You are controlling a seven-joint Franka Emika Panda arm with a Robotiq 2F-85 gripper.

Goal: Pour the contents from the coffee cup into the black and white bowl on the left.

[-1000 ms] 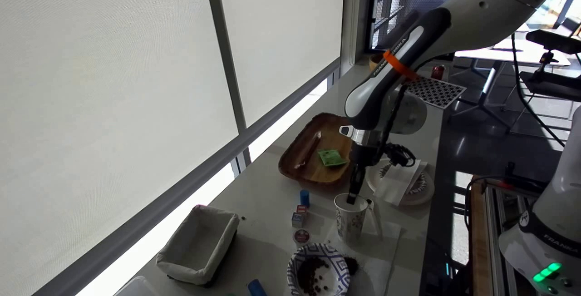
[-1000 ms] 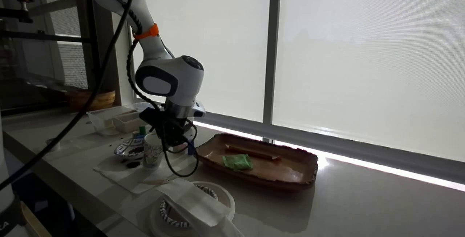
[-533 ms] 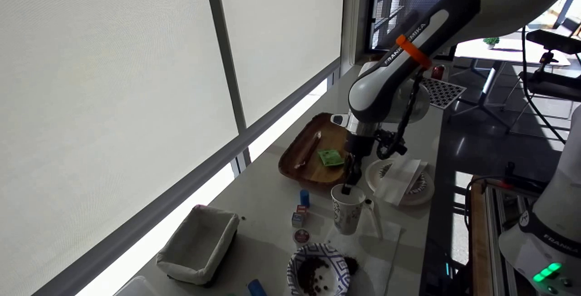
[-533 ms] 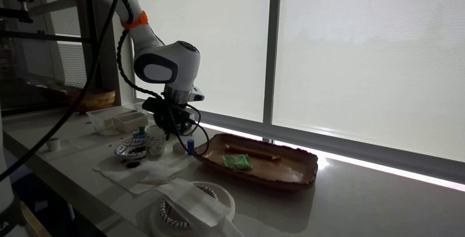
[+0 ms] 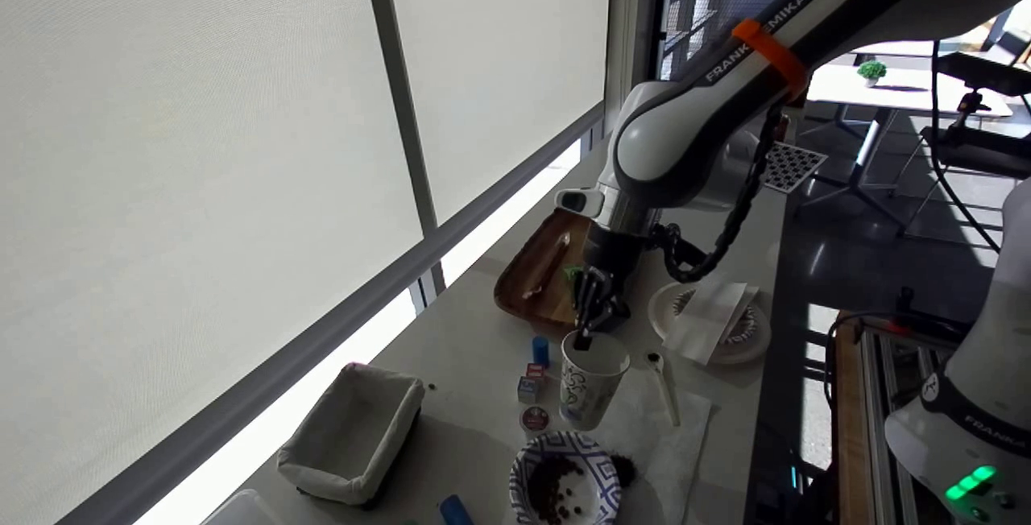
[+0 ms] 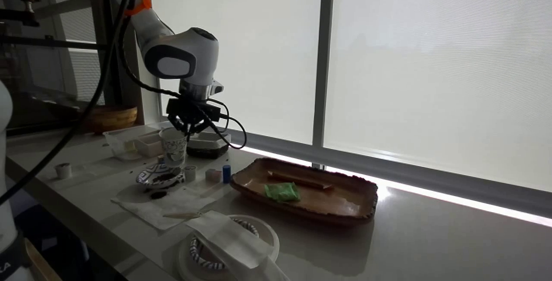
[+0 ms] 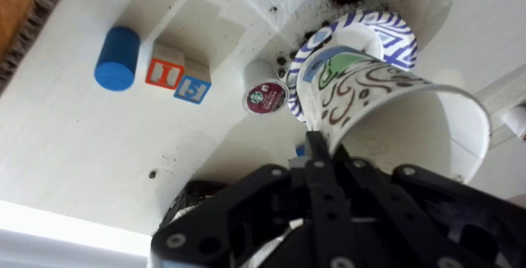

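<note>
1 coffee cup [image 5: 592,392], white with scroll print, hangs in the lower half, right of centre, in an exterior view, leaning a little. Gripper [image 7: 328,144] closed on the cup's wall at the rim, 1 finger inside the mouth, 1 outside. Black and white bowl [image 5: 602,460] at bottom centre of the same frame, just below the cup in both exterior views; cannot tell whether base and bowl touch. Dark grounds [image 5: 548,483] in the bowl. Dark pile [image 5: 623,470] just beside it, on a white paper towel [image 5: 681,444]; spoon [image 5: 667,394] at the towel's upper edge. Wrist view: blue cylinder [image 7: 118,58] upper left, red-faced block [image 7: 165,72] touching a blue-faced block [image 7: 192,89] left of centre, 1 coffee pod [image 7: 266,95] near the middle, close by the bowl rim. Lined basket [image 5: 322,481], lower left of an exterior view. Wooden tray [image 6: 345,209], lower half, right of centre in an exterior view, holds a green packet [image 6: 282,192] and 1 long brown stick [image 6: 299,180].
</note>
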